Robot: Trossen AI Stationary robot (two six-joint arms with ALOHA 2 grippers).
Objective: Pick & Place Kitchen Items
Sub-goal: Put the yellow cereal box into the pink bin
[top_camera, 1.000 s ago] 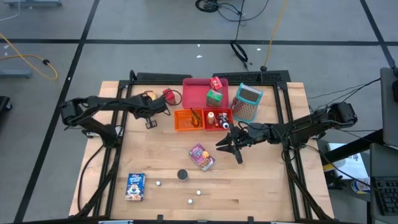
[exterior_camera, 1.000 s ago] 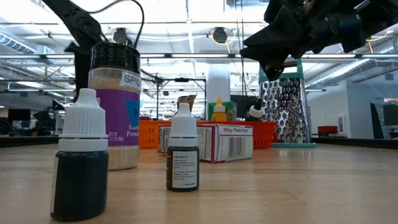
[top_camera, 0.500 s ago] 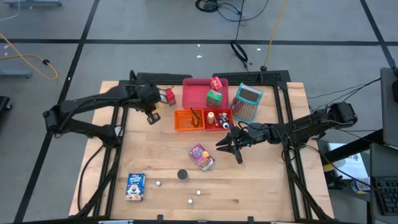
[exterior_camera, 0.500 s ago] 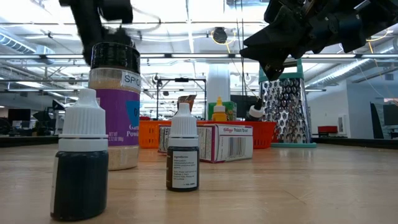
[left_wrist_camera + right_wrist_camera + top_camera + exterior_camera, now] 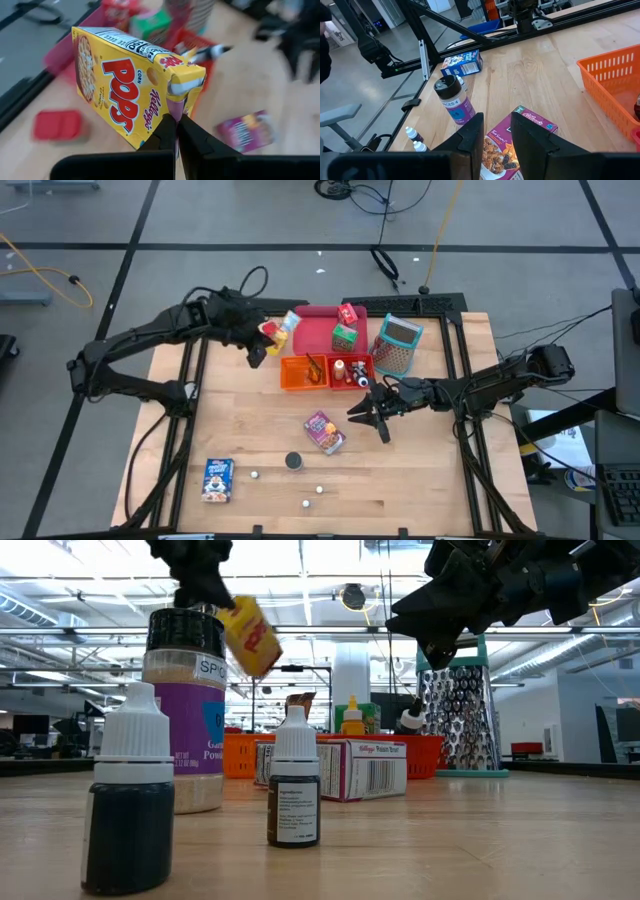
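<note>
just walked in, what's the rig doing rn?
The left gripper is shut on a yellow cereal box and holds it in the air by the pink tray at the back of the table. The right gripper hovers over the table with its fingers apart and empty, near the purple box. A blue box, a black-lidded spice jar and small white-capped dark bottles lie at the front.

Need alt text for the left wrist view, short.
The left gripper, jaws shut, pinches a corner flap of a yellow Corn Pops box and holds it in the air. Blurred below are the pink tray with a green box, a purple packet and a flat red item on the wooden table.
</note>
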